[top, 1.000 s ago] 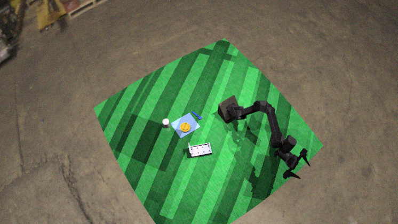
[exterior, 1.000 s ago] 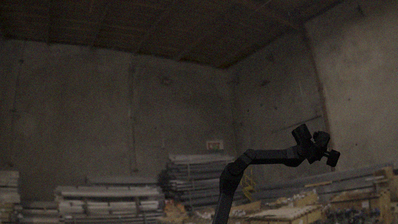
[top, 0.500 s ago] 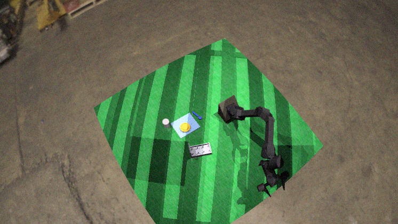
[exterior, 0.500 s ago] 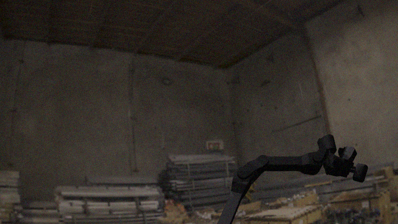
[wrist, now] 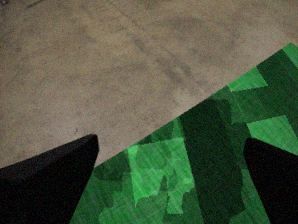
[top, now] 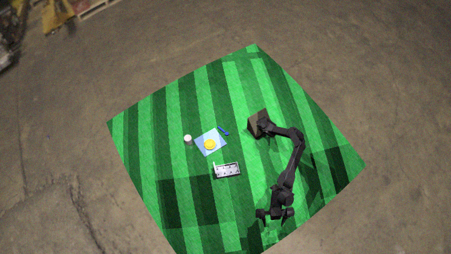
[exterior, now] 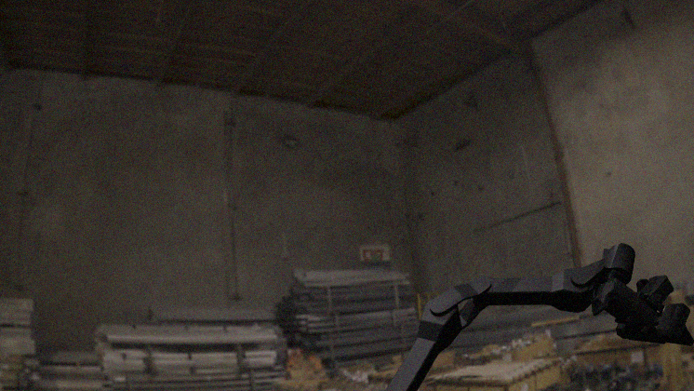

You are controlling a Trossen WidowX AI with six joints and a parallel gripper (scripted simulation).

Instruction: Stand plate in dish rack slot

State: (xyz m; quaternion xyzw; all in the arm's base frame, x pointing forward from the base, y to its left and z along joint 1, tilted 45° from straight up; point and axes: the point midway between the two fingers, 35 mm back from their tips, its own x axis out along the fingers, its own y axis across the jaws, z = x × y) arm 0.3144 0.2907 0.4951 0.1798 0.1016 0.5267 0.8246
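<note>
A yellow plate (top: 209,144) lies flat on a light blue mat (top: 199,141) near the middle of the green striped surface. A grey dish rack (top: 227,170) with rails stands in front of it, empty. My gripper (top: 274,221) (wrist: 172,144) is open and empty. It hangs near the front right edge of the green surface, in front and to the right of the plate and the rack. In the wrist view both dark fingers frame the green surface's edge and bare concrete. The exterior view shows the arm (exterior: 510,296) and stacks of stored material against a dim wall.
A white cup (top: 188,139) stands left of the mat. A blue spoon (top: 222,130) lies at the mat's right corner. The arm's dark base box (top: 257,123) sits to the right of them. Concrete floor surrounds the green surface (top: 176,104).
</note>
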